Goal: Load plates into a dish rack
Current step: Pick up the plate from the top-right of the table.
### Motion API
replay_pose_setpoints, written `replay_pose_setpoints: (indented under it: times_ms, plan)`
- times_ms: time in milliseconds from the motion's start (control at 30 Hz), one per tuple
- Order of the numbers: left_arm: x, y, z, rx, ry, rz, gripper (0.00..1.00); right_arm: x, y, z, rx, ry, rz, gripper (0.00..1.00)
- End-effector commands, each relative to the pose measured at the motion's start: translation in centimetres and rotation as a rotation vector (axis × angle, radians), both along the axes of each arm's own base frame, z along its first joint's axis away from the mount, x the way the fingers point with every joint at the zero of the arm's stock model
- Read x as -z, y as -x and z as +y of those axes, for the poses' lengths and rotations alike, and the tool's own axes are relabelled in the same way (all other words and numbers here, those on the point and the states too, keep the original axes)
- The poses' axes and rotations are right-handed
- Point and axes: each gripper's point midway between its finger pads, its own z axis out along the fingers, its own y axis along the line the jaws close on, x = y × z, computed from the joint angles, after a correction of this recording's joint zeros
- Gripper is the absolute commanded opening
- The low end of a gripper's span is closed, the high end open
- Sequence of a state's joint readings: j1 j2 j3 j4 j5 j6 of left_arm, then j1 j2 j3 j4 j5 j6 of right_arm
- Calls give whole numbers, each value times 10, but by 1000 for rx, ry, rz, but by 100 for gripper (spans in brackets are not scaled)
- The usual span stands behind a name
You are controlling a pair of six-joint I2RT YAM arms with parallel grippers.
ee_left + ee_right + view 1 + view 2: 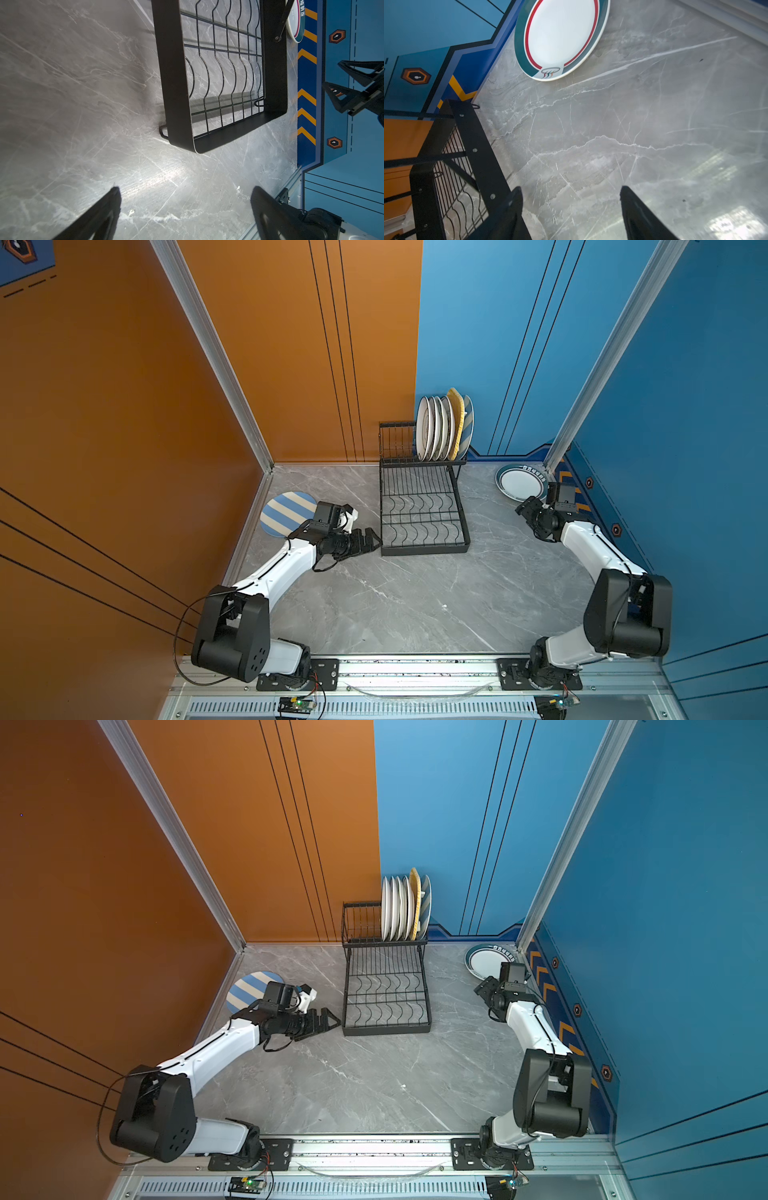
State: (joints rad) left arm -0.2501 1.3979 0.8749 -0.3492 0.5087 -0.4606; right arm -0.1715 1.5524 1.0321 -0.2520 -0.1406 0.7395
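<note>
The teal-rimmed plate (560, 35) lies flat close ahead of the right gripper (570, 188), jaws apart and empty, far nearer it than the left gripper (185, 188), likewise spread empty.

Grey marble table (415, 605), and here's what sits on it: the dish rack (424, 549) stands at the back middle, a striped plate (282, 510) lies flat far left, and a teal-rimmed plate (521, 483) lies flat in the back right corner.
</note>
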Motion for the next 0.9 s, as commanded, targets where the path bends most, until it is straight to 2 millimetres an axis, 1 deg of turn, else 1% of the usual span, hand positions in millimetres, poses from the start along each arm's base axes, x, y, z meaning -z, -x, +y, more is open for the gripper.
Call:
replay_pose_setpoints:
  times_ms: [0,167,267,500,667,733,767,867]
  plan:
    - [-4,-2,-6,14,19,-14,98,8,-26,-3,9,-106,-56,76]
    - [-4,-2,-5,7,15,-13,98,33,-56,-19,56,-179,-52,76]
    - [-5,-2,-5,2,11,-18,98,44,-72,-29,97,-211,-74,76]
    - [-8,-7,-3,-19,6,-27,98,54,-104,-46,152,-251,-115,74]
    - [-6,-11,-3,-28,1,-21,98,64,-115,-54,177,-267,-109,70]
    - [-6,-12,-4,-30,0,-21,98,62,-118,-59,189,-273,-123,69]
    - [-6,-13,-4,-32,1,-21,98,76,-117,-60,199,-285,-101,68]
    - [-6,-14,-4,-35,-4,-21,98,80,-121,-64,210,-302,-111,63]
